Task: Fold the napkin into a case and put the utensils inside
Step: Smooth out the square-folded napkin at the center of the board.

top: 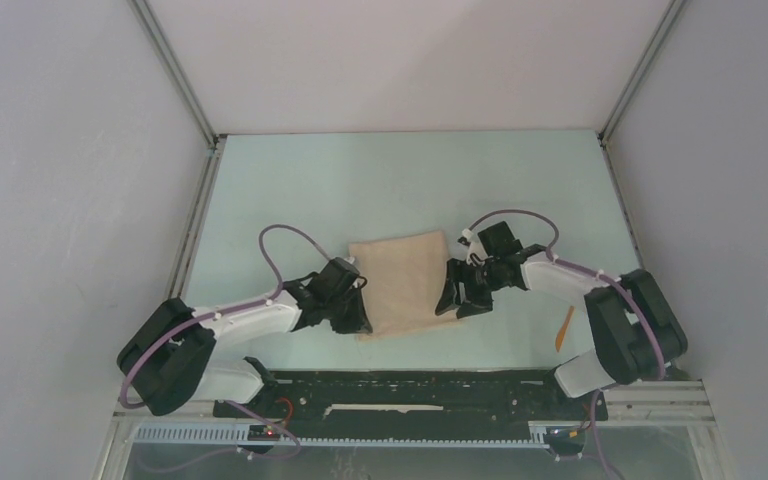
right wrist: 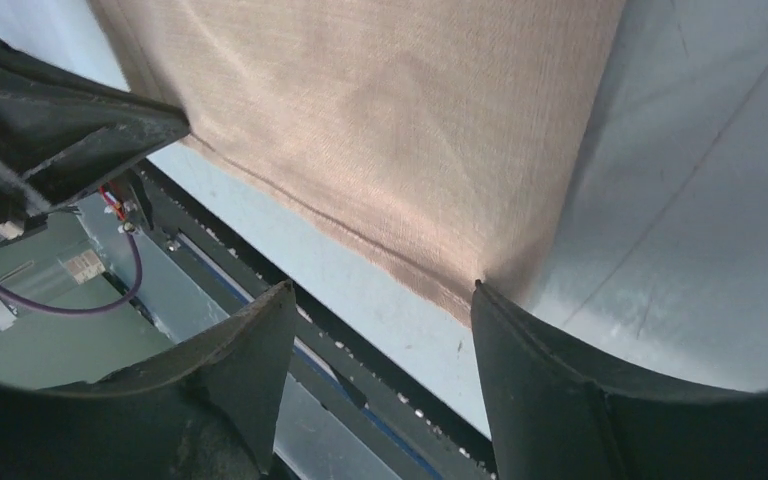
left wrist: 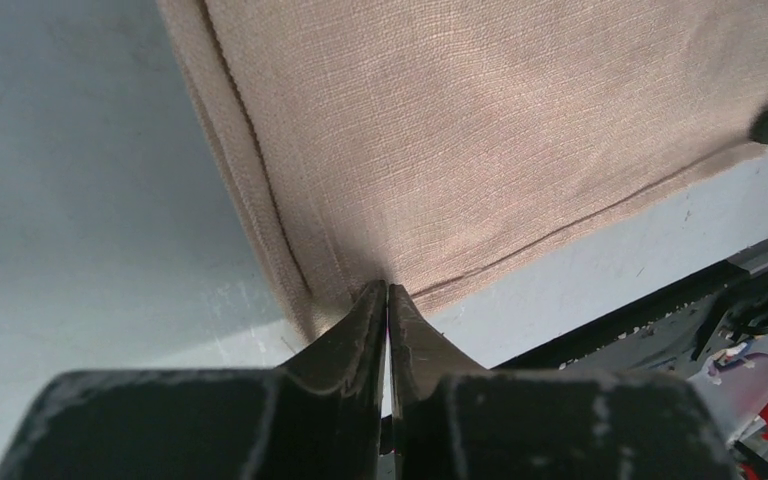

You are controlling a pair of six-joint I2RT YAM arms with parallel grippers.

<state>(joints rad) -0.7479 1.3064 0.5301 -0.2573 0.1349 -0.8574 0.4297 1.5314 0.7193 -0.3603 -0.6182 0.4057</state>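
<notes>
One napkin (top: 400, 285) is lying flat on the worktop (top: 360, 170), and two claws are working at its near edge, one at each near corner. The whole cloth is stretching ahead of both claws, away from the arms' bases, and looks about as wide as it is long, so no long axis is showing clearly. The left claw (left wrist: 388, 290) is clenching, its tips pressed almost together on the near hem just inside the left corner, where the edge is showing doubled layers. It appears to be pinching the napkin. The right claw (right wrist: 380, 290) is standing released and wide. Its right-hand finger is touching the near right corner and the other is hanging over bare worktop, so the corner is sitting just inside that finger and is not yet gripped. The next move probably turns on this: the near edge is running straight from one claw to the other, but only one end is being held. One utensil (top: 564, 328) is showing, an orange stick lying outboard of and behind the right claw, far nearer the right arm, its length pointing roughly away from the bases. A second is not showing in any view.
</notes>
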